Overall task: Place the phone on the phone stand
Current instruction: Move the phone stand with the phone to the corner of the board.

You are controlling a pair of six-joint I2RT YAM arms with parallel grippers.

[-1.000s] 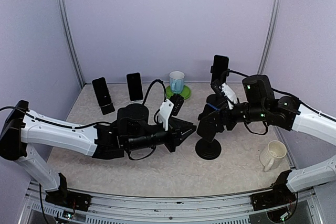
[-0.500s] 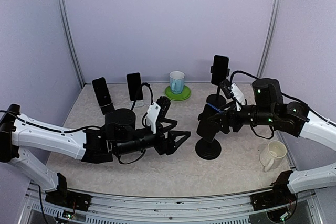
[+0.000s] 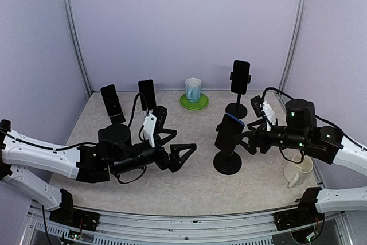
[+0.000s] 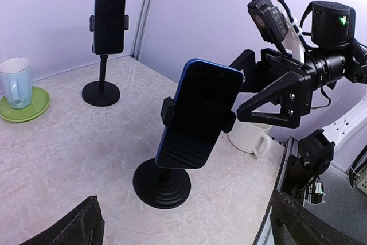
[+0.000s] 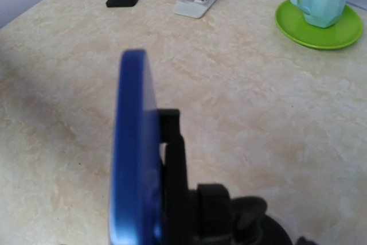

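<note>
Blue phone (image 4: pixel 198 110) sits clamped in the phone stand (image 4: pixel 162 185), right of the table's centre. Left gripper (image 3: pixel 183 142) gapes empty, and so does the right gripper (image 3: pixel 248 140). Best retreat straight back, no brushing that top-heavy stand.

Top view: bare tabletop (image 3: pixel 200 196) spans the lower centre of the frame and gives unobstructed passage. An open lane also lies at centre, between the left gripper (image 3: pixel 180 144), jaws spread, and the phone stand (image 3: pixel 227 163).

Obstacles:
- The stand, carrying the blue phone (image 3: pixel 229 132), blocks centre right.
- The right gripper (image 3: pixel 248 140) sits just beside it, jaws apart.
- A white mug (image 3: pixel 298 170) occupies the lower right.
- Along the back wall stand a second tall stand (image 3: pixel 237 109), a cup (image 3: pixel 193 89) on a green saucer (image 3: pixel 202 105), and two propped phones (image 3: pixel 147 94).
</note>
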